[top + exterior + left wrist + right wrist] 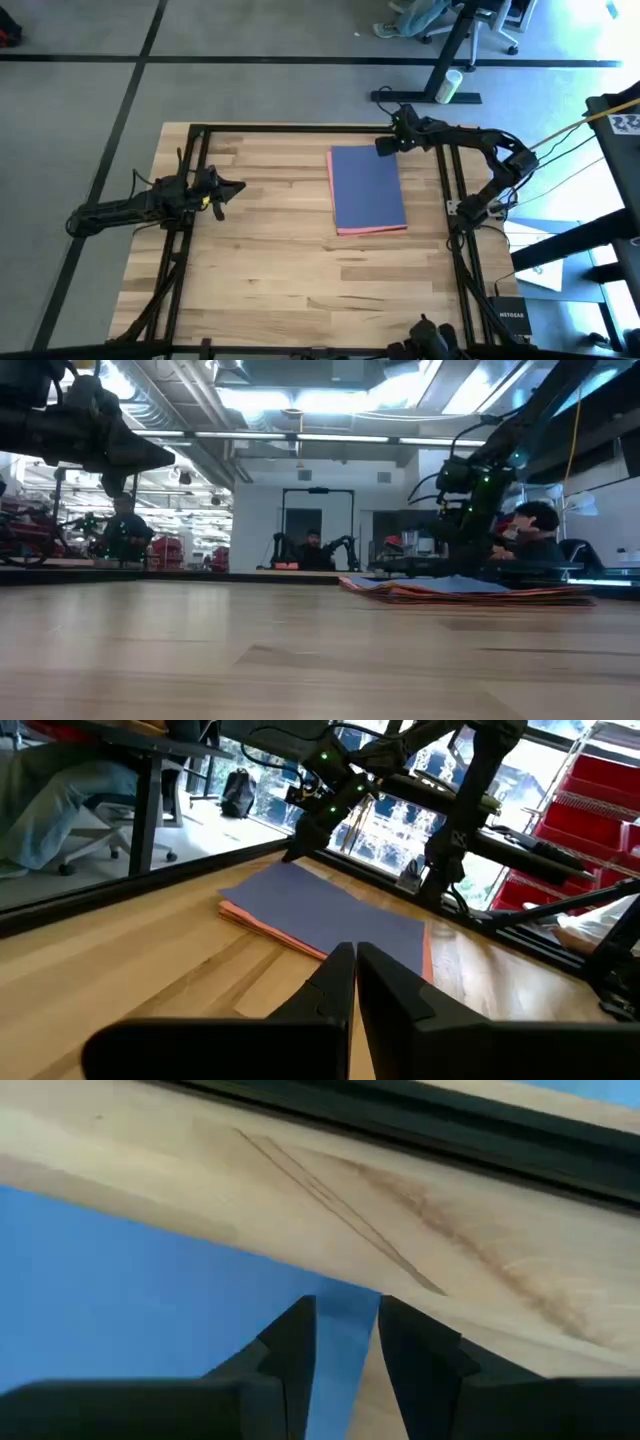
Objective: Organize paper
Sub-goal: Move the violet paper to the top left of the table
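The right hand (385, 145), a little spread, sits at the far corner of the paper (367, 187). A hard push could mess the stack. The left hand (237, 187), pressed together, waits far off.

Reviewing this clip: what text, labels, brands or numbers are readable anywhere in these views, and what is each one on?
"NETGEAR": white letters on a small black box beside the table's near right corner, high view.
A white tag at the right edge of the high view carries dark marks, too blurred to read.
Nothing is printed on the paper stack or the wooden table, and the other views show no legible text.
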Controlling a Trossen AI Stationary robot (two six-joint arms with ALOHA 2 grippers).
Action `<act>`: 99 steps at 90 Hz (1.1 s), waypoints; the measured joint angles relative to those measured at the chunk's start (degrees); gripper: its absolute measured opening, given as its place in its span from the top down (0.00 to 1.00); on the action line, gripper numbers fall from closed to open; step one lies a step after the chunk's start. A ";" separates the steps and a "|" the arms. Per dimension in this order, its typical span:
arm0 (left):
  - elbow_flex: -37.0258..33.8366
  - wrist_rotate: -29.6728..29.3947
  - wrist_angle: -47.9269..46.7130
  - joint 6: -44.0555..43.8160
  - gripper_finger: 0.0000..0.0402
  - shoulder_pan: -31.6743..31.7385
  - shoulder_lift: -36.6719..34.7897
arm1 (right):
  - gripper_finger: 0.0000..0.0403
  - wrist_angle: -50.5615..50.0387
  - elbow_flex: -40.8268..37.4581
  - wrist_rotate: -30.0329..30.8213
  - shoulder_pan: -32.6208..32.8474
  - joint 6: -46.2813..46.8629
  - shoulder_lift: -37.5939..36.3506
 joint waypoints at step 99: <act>0.00 3.30 -0.24 -0.20 1.00 -0.61 0.83 | 1.00 18.31 -0.07 -21.52 8.63 6.73 -5.65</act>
